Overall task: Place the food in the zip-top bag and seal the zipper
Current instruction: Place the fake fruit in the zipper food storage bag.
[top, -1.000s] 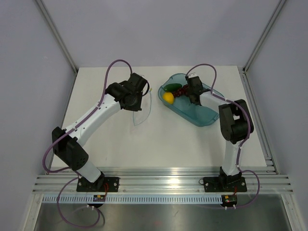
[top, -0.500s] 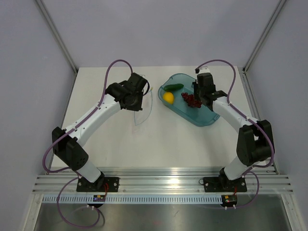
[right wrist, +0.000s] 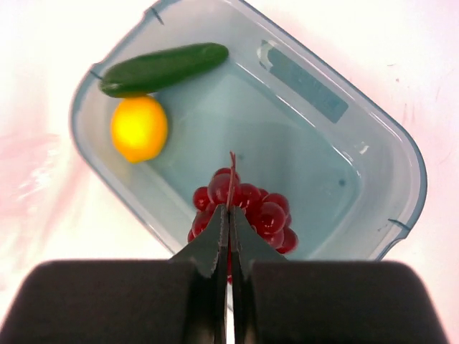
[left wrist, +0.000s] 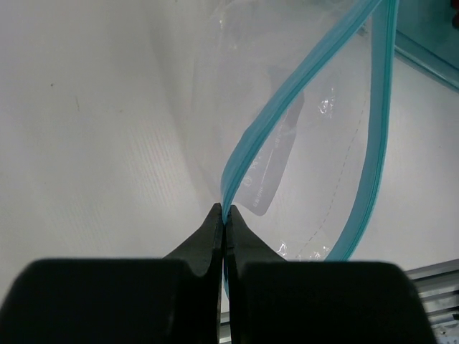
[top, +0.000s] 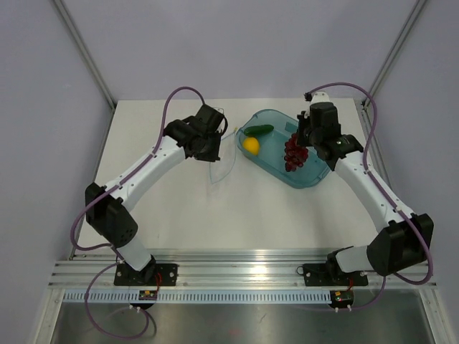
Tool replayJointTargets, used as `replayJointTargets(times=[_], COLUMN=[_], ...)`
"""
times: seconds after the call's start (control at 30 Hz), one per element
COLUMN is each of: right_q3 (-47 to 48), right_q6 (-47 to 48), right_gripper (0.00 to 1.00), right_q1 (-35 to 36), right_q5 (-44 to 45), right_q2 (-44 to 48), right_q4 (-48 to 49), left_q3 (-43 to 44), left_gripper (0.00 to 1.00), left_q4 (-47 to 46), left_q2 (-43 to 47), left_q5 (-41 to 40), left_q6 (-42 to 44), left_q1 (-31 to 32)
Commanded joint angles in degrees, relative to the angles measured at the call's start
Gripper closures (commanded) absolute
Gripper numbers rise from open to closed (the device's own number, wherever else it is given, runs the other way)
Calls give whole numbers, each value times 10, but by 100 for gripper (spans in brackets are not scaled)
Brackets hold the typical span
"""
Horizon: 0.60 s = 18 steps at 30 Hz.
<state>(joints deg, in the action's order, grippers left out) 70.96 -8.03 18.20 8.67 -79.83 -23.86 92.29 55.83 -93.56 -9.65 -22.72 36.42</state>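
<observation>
Though unclear from overhead, left hand pinched onto zipper, right hand onto grapes.

1. The left end effector pinches one end of the zip-top bag. Ahead of its tips the zipper strips bow apart, leaving an open mouth.
2. Between it and the right end effector lie the tray rim, lemon and cucumber.
3. Grapes hang below the right tips, over bare tray floor.
4. Open counter lies behind both, toward the bases.
</observation>
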Motion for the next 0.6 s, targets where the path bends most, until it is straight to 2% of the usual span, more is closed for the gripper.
replayJointTargets(times=[0.0,0.17,0.37,0.57], right_q3=[79,146,242,308], right_q6=[-13,-8,3,-21], right_gripper=[100,100,100,100], right_q1=[0,32,112,149], right_q5=[-32,-39,-21,-66], right_q2=[41,54,38,20], right_q4=[-17,-45,-82,-73], left_q3=[42,62,81,94], left_gripper=[100,100,100,100], left_q4=[-30,-29,-31,-33], left_q2=[-25,-56,-72,-90], left_q5=[37,57,76,117], left_q6=[-7,-17,-24,-10], left_q1=[2,3,3,1])
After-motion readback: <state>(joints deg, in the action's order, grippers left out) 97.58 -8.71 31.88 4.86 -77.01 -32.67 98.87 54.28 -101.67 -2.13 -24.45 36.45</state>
